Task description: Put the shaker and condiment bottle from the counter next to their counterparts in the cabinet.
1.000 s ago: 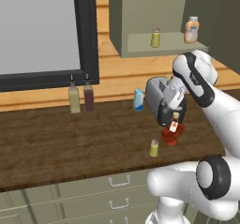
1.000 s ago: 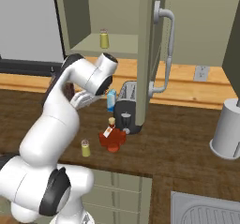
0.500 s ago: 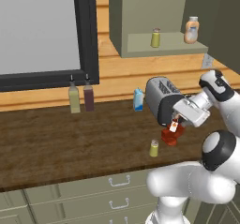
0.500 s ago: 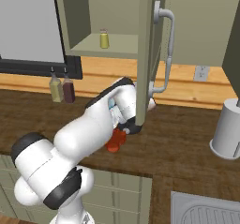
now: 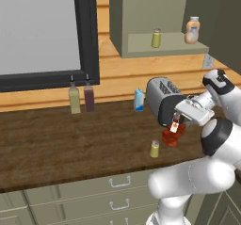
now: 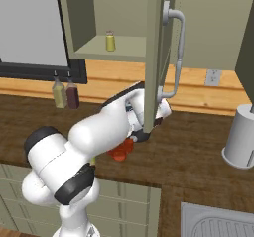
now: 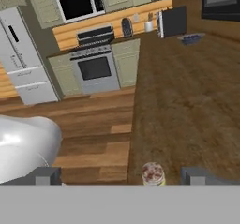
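Your shaker [image 5: 154, 149] stands on the counter [image 5: 56, 144], just beside the condiment bottle [image 5: 171, 135], whose top the arm hides. A toaster [image 5: 159, 99] and a blue carton [image 5: 138, 100] sit behind. The gripper [image 7: 122, 176] gapes wide, holding nothing, its tips near the condiment bottle's top.

A dark-framed window [image 5: 42, 31] sits above wood-panelled wall [image 5: 117, 78]. The hand view shows a plank floor [image 7: 89, 124], stove [image 7: 96, 68], fridge [image 7: 21, 54] and microwave [image 7: 77, 3].
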### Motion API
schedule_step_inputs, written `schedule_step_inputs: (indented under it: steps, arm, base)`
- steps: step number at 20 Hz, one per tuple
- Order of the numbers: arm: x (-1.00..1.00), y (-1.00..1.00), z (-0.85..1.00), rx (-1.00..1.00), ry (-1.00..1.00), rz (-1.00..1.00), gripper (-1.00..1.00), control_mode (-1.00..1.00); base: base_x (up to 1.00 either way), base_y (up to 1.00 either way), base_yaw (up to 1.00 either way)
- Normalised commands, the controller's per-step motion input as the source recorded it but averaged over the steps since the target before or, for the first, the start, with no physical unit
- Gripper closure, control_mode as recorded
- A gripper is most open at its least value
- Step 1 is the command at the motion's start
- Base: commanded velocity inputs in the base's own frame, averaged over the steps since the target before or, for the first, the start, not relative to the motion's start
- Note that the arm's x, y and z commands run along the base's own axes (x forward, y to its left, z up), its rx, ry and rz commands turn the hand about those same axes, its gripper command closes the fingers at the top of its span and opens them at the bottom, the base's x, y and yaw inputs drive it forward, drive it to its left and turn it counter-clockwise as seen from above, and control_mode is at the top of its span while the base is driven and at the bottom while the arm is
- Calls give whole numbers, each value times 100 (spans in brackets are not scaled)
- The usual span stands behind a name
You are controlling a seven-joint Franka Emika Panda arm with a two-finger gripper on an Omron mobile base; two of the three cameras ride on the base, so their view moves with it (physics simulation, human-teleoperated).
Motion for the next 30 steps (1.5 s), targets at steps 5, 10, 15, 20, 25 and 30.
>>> schedule_step_inputs:
  steps: [5, 10, 15, 20, 25, 30]
  arm:
    - [0, -38, 0, 27, 0, 2, -100, -100]
    - [0, -41, 0, 30, 0, 1, -100, -100]
    - [0, -4, 0, 2, 0, 5, -100, -100]
    - [0, 0, 0, 0, -2, 1, -100, -100]
    - [0, 0, 1, 0, -8, 0, -100, -100]
    - [0, -1, 0, 0, -7, -4, -100, -100]
  base:
    - [0, 0, 0]
    - [0, 0, 0]
    - [0, 0, 0]
    - [0, 0, 0]
    - [0, 0, 0]
    - [0, 0, 0]
